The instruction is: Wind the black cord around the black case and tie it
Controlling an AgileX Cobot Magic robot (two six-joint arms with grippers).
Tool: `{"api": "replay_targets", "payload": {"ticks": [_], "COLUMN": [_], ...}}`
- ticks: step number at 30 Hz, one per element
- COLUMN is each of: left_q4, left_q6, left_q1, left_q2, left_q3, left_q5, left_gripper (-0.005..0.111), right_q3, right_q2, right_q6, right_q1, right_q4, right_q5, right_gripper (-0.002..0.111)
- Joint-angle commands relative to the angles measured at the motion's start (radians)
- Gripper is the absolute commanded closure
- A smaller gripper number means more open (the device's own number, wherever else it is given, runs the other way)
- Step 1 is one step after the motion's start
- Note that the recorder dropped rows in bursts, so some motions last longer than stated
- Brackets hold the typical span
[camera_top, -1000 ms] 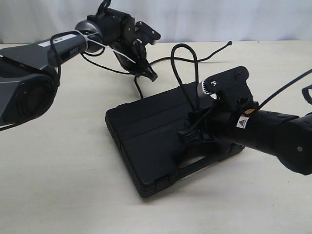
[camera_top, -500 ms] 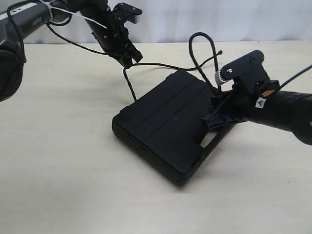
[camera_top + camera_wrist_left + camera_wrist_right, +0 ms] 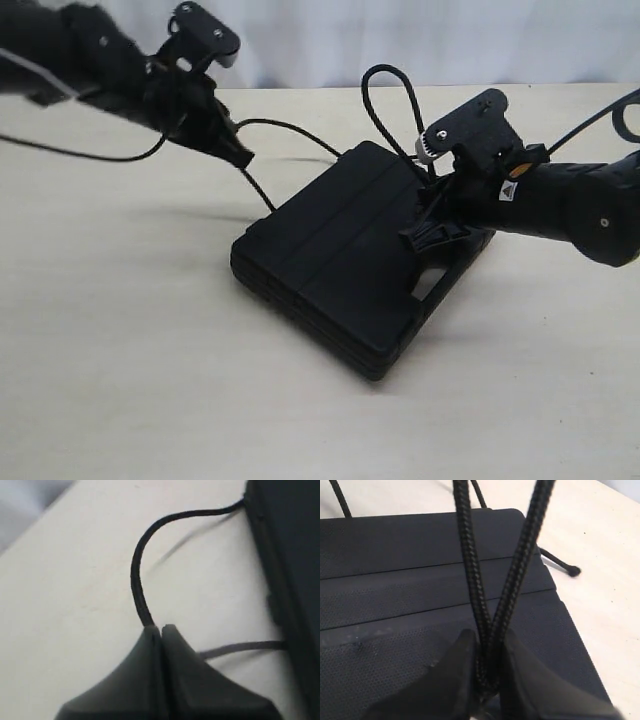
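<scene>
The black case (image 3: 345, 260) lies flat on the pale table, its ribbed lid (image 3: 395, 570) filling the right wrist view. The black cord (image 3: 290, 128) runs from my left gripper (image 3: 240, 158) to the case's far corner, and a loop (image 3: 385, 100) stands up above the case. My left gripper (image 3: 156, 628) is shut on the black cord (image 3: 137, 575) beside the case edge (image 3: 285, 555). Over the case's handle end, my right gripper (image 3: 425, 238) is shut on two strands of the cord (image 3: 487, 605). The cord's knotted tip (image 3: 573, 571) lies on the table past the case.
The pale table (image 3: 130, 340) spreads around the case, with a white backdrop (image 3: 400, 40) along its far edge. The right arm's smooth cable (image 3: 625, 110) hangs at the right edge.
My left gripper has moved up and left, pulling the cord higher off the table. The right gripper and the case have shifted slightly, and the loop still stands above the case.
</scene>
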Motion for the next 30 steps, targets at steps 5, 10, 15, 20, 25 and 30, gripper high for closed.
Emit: {"api": "replay_targets", "payload": {"ticks": [5, 10, 15, 20, 25, 30], "left_q4": [0.118, -0.004, -0.146, -0.146, -0.135, 0.086], "left_q6": [0.059, -0.012, -0.017, -0.017, -0.126, -0.303], "left_q1": [-0.003, -0.001, 0.039, 0.039, 0.049, 0.078], "left_q2": [-0.148, -0.147, -0.145, -0.042, 0.117, 0.289], "left_q3": [0.475, 0.416, 0.173, 0.025, -0.182, -0.506], "left_q5": [-0.483, -0.484, -0.222, -0.108, 0.075, 0.389], "left_gripper": [0.107, 0.107, 0.101, 0.077, 0.050, 0.058], "right_q3": [-0.011, -0.011, -0.011, -0.011, -0.011, -0.011], "right_q2": [-0.005, -0.005, -0.005, -0.005, -0.005, -0.005], "right_q6": [0.004, 0.026, 0.051, 0.054, 0.054, 0.054], "right_q1": [-0.005, -0.005, -0.005, -0.005, -0.003, -0.003], "right_q4": [-0.010, -0.010, -0.010, -0.010, -0.010, -0.010], "right_q5": [-0.014, 0.003, 0.019, 0.021, 0.037, 0.048], "right_gripper": [0.104, 0.104, 0.104, 0.104, 0.104, 0.104]}}
